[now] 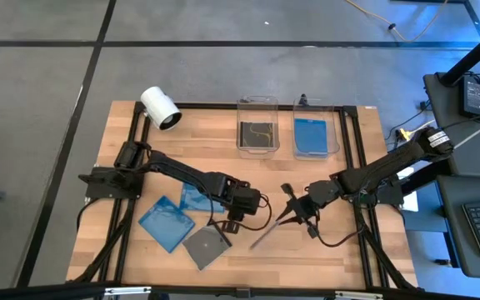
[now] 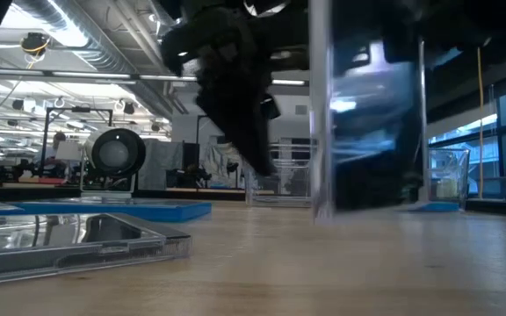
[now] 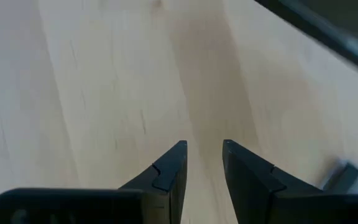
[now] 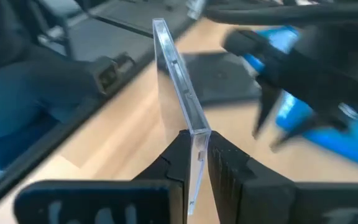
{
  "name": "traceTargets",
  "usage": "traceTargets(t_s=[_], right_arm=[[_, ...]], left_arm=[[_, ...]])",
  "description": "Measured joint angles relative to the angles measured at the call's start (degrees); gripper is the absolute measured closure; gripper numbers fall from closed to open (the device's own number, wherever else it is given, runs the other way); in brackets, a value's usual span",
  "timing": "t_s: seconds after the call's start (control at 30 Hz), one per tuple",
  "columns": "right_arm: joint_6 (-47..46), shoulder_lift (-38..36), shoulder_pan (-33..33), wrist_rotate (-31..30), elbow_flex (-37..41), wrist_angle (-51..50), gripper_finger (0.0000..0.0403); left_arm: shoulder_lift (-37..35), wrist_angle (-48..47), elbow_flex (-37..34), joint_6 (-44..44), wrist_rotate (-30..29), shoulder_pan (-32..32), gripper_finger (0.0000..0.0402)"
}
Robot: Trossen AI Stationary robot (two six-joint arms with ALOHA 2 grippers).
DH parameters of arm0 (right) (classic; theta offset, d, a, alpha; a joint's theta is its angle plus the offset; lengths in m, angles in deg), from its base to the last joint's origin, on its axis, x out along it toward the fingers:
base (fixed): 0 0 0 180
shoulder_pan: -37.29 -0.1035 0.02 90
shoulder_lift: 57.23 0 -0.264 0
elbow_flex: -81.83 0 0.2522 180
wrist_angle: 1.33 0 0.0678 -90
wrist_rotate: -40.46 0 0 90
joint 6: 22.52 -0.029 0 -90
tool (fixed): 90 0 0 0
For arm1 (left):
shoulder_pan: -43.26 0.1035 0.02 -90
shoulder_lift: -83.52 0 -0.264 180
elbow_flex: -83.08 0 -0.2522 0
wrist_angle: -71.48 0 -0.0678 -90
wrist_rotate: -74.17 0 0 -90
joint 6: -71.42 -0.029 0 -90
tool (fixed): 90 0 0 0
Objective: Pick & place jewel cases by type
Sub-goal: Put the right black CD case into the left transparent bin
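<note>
Nearest the low camera, a dark jewel case (image 2: pixel 68 241) lies flat on the counter (image 2: pixel 341 263). Only in the right wrist view is the grip made plain: the right jaws (image 4: pixel 196 146) are clamped on the edge of a clear-fronted case (image 4: pixel 178 87), held on edge. From above, it is seen mid-counter. The left jaws (image 3: pixel 204 162) stand slightly parted, nothing held.

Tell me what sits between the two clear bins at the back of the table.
Nothing: in the high view only a narrow strip of bare table separates the bin holding a dark case from the bin holding a blue case.
</note>
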Motion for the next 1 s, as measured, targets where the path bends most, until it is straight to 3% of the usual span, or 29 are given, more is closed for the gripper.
traceTargets(t_s=[0.27, 0.47, 0.67, 0.9, 1.0], right_arm=[[0.3, -3.1, 0.3, -5.2, 0.0, -3.8, 0.0355], [0.2, -5.8, 2.6, -15.3, 0.0, -8.1, 0.0354], [1.7, -7.7, 6.2, -22.0, 0.0, -8.6, 0.0355], [1.4, -8.2, 8.6, -15.2, 0.0, -10.0, 0.0376], [1.3, -8.2, 8.5, -14.4, 0.0, -10.0, 0.0395]], left_arm=[[-0.2, -8.4, 0.0, 6.3, -1.5, -2.5, 0.0302], [-1.0, -13.1, 0.0, 11.6, -2.5, -4.4, 0.0302], [-2.2, -15.2, 0.0, 13.3, -8.2, -7.4, 0.0302], [-3.8, -21.1, 0.0, 18.0, -22.5, -9.5, 0.0302], [-3.8, -21.3, 0.0, 18.6, -25.1, -9.6, 0.0302]])
